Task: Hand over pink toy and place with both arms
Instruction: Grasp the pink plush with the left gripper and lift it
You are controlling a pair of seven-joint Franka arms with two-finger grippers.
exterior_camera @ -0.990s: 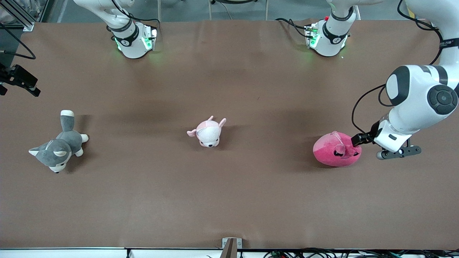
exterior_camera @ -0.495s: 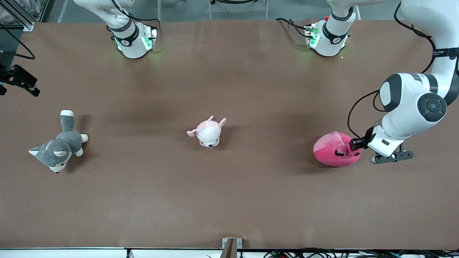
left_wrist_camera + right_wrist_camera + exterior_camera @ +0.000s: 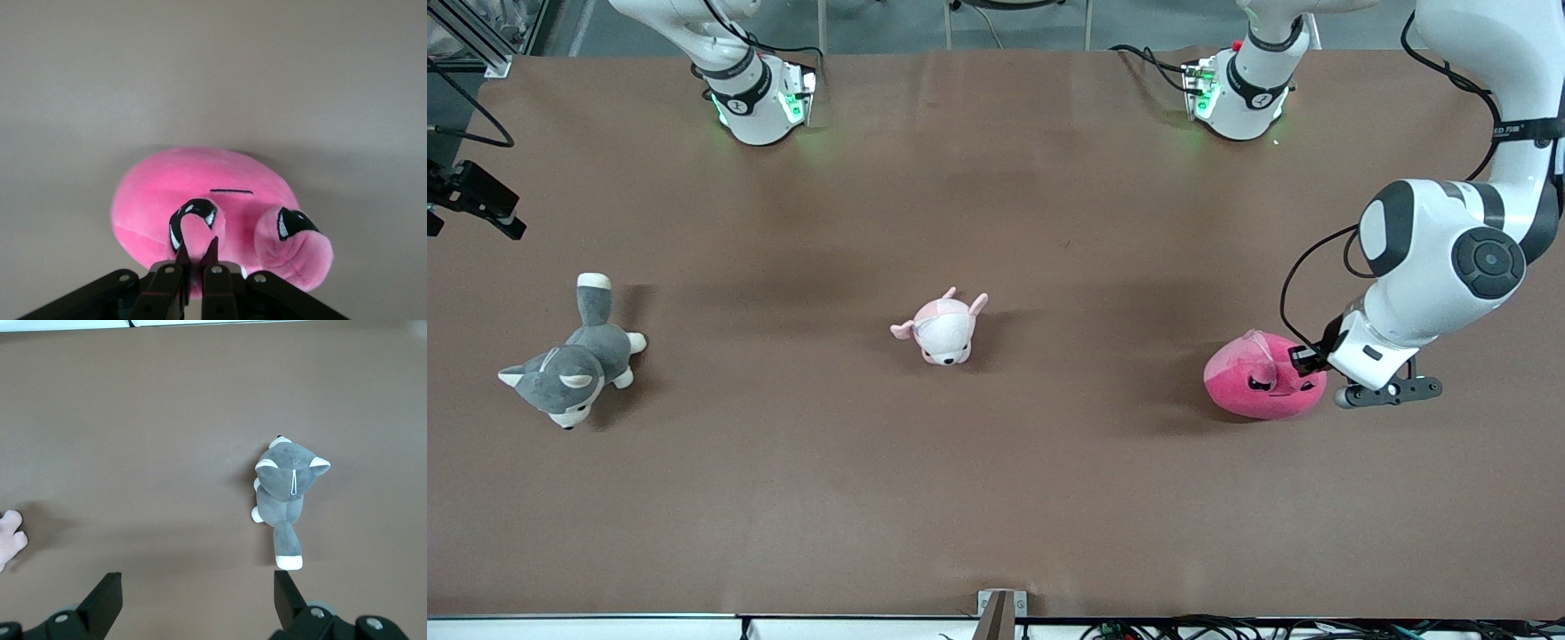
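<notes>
The round, blob-shaped hot-pink plush toy (image 3: 1263, 387) lies on the brown table (image 3: 996, 480) toward the left arm's end, well apart from the small pale pink-and-white plush animal (image 3: 943, 329) at the table's middle. Its body is a smooth, squat dome with a lighter pink patch on the upper part, a thin dark stitched line, glossy black eyes with white highlights and two stubby rounded ears. The left end effector (image 3: 197, 259) has its fingers pinched together on one of those ears, right beside an eye. The right end effector (image 3: 197, 600) waits with fingers spread wide, high over the table above the grey-and-white plush animal (image 3: 574, 360), which lies toward the right arm's end.
</notes>
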